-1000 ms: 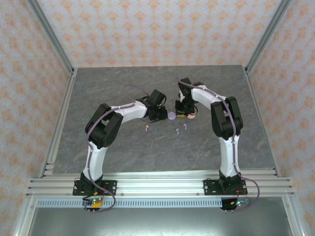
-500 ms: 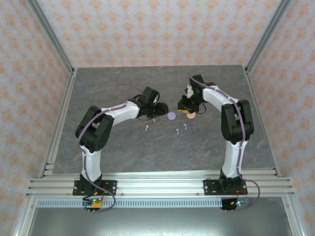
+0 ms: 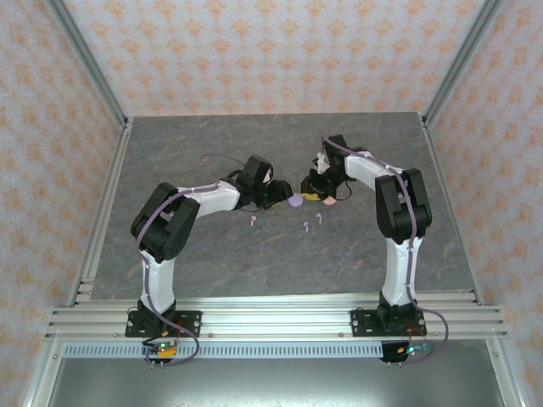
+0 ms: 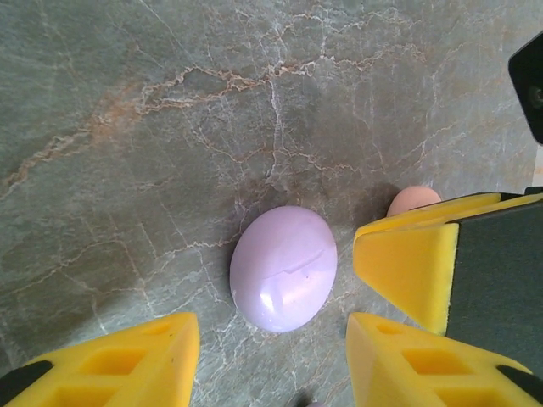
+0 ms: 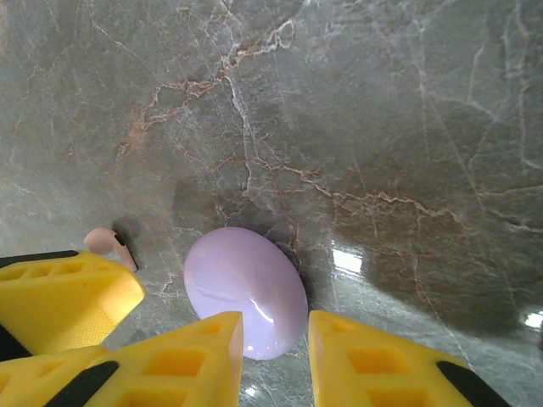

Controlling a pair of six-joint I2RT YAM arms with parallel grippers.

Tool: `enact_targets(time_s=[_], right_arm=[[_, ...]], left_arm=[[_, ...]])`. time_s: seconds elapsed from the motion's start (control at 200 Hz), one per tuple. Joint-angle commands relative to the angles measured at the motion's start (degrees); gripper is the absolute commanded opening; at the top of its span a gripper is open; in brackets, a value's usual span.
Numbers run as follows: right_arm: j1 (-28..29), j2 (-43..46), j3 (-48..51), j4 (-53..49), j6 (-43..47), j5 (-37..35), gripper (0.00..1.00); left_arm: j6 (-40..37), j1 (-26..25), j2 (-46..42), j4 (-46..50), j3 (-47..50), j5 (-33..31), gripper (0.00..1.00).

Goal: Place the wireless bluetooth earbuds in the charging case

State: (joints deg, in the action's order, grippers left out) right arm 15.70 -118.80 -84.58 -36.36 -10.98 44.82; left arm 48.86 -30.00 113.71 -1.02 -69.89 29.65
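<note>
Lilac and glossy, a round charging case [image 4: 282, 268] is seen lying shut on the grey marbled surface [image 4: 127, 127], between the two arms. The left end effector [image 4: 271, 326] is held low beside it with its yellow fingers [image 4: 110, 360] set moderately apart. The case lies just ahead of the gap and is touched by neither finger, so nothing is held.

The right end effector [image 5: 275, 318] is placed at the opposite side of the same case, its jaws only narrowly parted. The near edge of the case is overlapped by one fingertip, but whether contact is made cannot be told, and no grip is seen. In the left wrist view one of its fingers is seen just right of the case, with a peach case [image 4: 413, 200] partly hidden behind it.

Three of the wireless bluetooth earbuds are seen loose on the surface in the top view, all nearer the arm bases than the lilac case. A pale pink earbud [image 3: 253, 220] lies to the left. A lilac earbud [image 3: 306, 226] and a second lilac earbud [image 3: 319, 218] lie close together to the right.

In the right wrist view a pink earbud [image 5: 109, 242] is seen beside a finger of the left end effector, apart from the case. Whether it is the same pink one cannot be told.
</note>
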Motion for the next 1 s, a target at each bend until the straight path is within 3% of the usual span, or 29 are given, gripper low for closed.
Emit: enact_targets(time_s=[0.0, 0.996], right_arm=[[0.03, -0.59, 0.45, 0.76, -0.48, 1.46, 0.27], [0.11, -2.04, 2.21, 1.38, -1.61, 0.44, 0.2]], left_arm=[[1.06, -0.72, 1.83, -0.94, -0.33, 0.59, 0.49], [3.41, -2.13, 7.74, -5.58, -3.21, 2.2, 0.49]])
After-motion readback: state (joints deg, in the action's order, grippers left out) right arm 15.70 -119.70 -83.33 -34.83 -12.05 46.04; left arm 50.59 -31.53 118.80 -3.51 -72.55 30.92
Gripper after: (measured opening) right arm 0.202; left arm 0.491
